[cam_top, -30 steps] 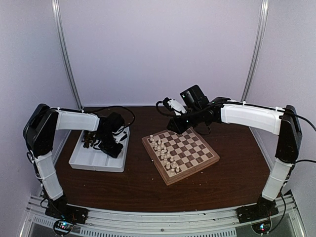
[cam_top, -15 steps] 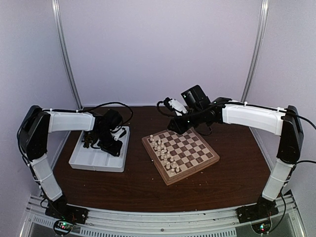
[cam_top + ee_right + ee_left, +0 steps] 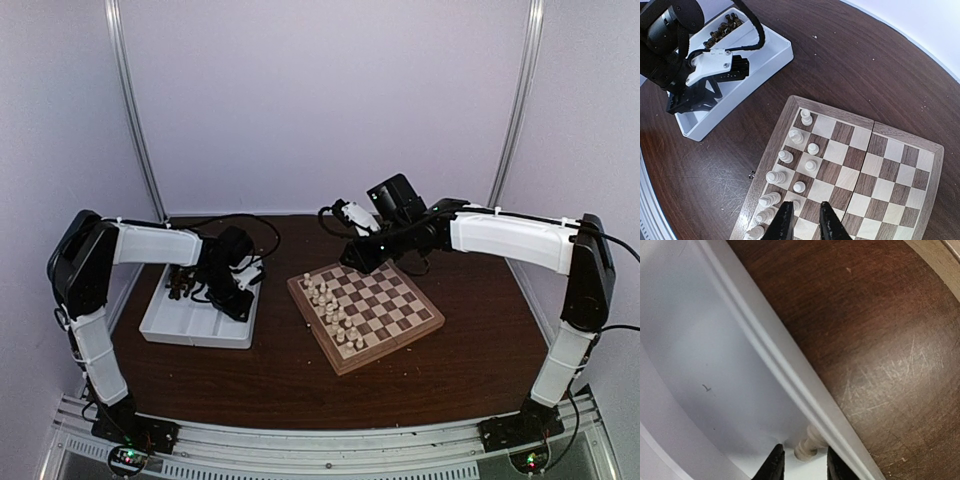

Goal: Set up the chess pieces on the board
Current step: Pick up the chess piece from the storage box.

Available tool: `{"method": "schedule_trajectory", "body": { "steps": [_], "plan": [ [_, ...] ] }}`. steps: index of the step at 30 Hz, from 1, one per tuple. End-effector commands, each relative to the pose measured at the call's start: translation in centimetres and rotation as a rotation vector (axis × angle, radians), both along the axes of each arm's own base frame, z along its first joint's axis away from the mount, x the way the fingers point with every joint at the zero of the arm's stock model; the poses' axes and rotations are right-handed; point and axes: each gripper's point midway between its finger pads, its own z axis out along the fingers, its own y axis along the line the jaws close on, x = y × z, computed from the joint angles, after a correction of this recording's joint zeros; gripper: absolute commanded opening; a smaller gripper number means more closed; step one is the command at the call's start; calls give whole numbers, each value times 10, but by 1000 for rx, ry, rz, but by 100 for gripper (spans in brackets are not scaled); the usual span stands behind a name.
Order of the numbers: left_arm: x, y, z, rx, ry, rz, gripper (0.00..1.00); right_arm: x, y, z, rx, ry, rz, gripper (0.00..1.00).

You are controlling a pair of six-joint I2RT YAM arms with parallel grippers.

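Two dark fingertips of the left gripper (image 3: 805,467) stand a little apart inside the white tray (image 3: 790,375). One cream piece (image 3: 809,445) lies on its side between them, hard against the tray's side wall. Whether they press it cannot be told. Beyond that rim, bare brown table (image 3: 880,340) runs outward. The right gripper (image 3: 802,220) hangs over the board (image 3: 935,165) near its tray-side edge, tips narrowly parted with nothing between them. Along that edge the cream pieces (image 3: 813,148) stand in two files, and the other squares lie open. In the tray's far compartment the dark pieces (image 3: 725,27) sit heaped. Tray and board are well apart.
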Motion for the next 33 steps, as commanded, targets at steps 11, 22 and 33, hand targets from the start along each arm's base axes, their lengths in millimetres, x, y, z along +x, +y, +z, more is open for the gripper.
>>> {"method": "schedule_trajectory", "body": {
  "steps": [11, 22, 33],
  "plan": [
    [16, -41, -4, -147, -48, -188, 37, -4, -1, 23, 29, -32, 0, 20],
    [18, -64, -1, -272, -80, -259, 19, -5, 2, 28, 36, -28, 9, 20],
    [21, -44, 7, -181, -110, -165, 9, -6, 6, 30, 60, -16, 23, 20]
  ]
}}
